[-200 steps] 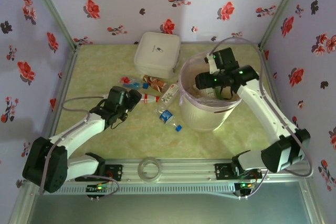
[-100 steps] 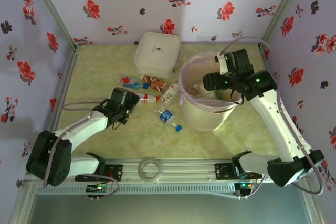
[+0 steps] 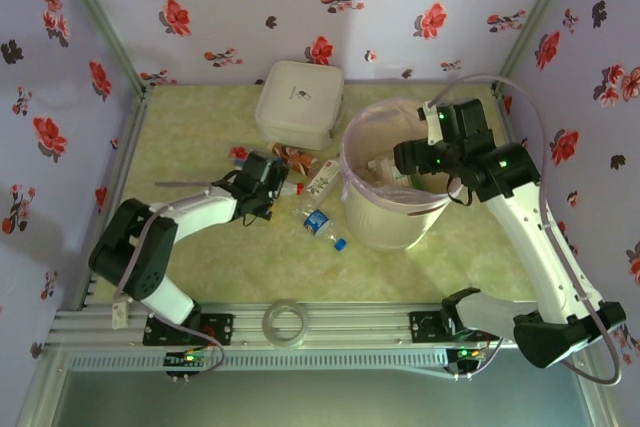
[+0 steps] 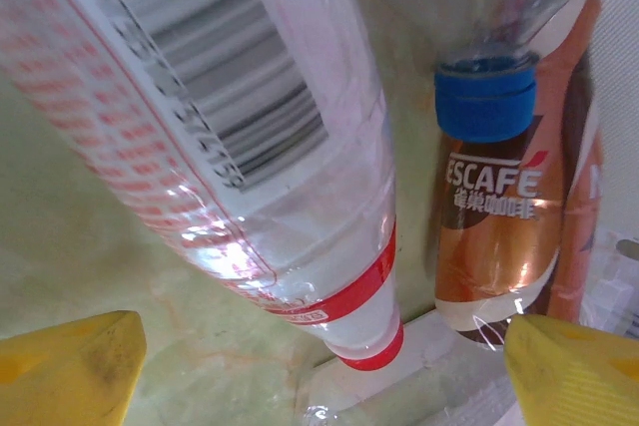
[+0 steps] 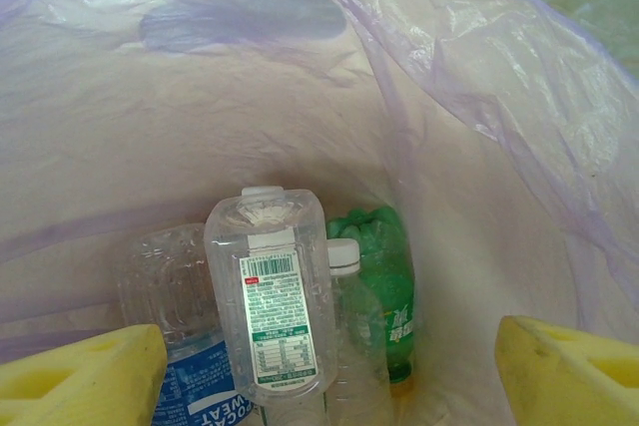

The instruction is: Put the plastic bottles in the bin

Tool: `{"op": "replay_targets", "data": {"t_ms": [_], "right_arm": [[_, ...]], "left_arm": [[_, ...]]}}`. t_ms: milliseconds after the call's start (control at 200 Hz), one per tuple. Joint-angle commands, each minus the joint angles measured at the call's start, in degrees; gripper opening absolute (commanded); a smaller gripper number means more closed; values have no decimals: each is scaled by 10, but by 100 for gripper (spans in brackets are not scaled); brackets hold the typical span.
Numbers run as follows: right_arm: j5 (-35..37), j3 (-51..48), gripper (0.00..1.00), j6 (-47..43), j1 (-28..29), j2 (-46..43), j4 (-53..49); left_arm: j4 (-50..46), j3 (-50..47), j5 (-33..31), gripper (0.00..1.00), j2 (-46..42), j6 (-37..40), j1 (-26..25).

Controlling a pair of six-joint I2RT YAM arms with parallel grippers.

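My left gripper (image 3: 276,185) (image 4: 319,371) is open low over the table, its yellow fingertips (image 4: 70,366) either side of the neck end of a clear bottle with a red cap (image 4: 300,177). Beside it lie a brown-orange coffee bottle (image 4: 499,236) and a blue-capped bottle (image 4: 484,97). Another blue-capped bottle (image 3: 322,224) lies by the bin (image 3: 385,227). My right gripper (image 3: 400,159) (image 5: 324,376) hangs open and empty over the bin's mouth. Inside the pink liner (image 5: 479,77) lie a clear white-labelled bottle (image 5: 270,306), a green bottle (image 5: 384,286) and a blue-labelled one (image 5: 190,356).
A square white lidded box (image 3: 298,102) stands behind the bottle cluster, close to the bin's left rim. A clear tape ring (image 3: 284,322) lies at the near rail. Flowered walls close in the table on three sides.
My left arm has reached forward and to the right, bringing its gripper up to the bottle cluster. The right gripper has shifted slightly right above the bin and opened wider.
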Motion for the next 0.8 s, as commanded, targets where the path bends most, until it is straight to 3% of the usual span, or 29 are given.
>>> {"op": "replay_targets", "data": {"t_ms": [0,190,405,795], "right_arm": [[19,-10,86,-2,-6,-17,2],[21,-8,86,-7,-8,-20,0],[20,-13,86,-10,-9,-26,-4],[28,-18,86,-20,-16,-35,-7]], "left_arm": [[19,21,-20,91,33,-59,-13],[42,48,-22,88,79,-89,-27],[45,43,-61,76,99,-164,-35],[79,47,-96,74,150,-270,-52]]}}
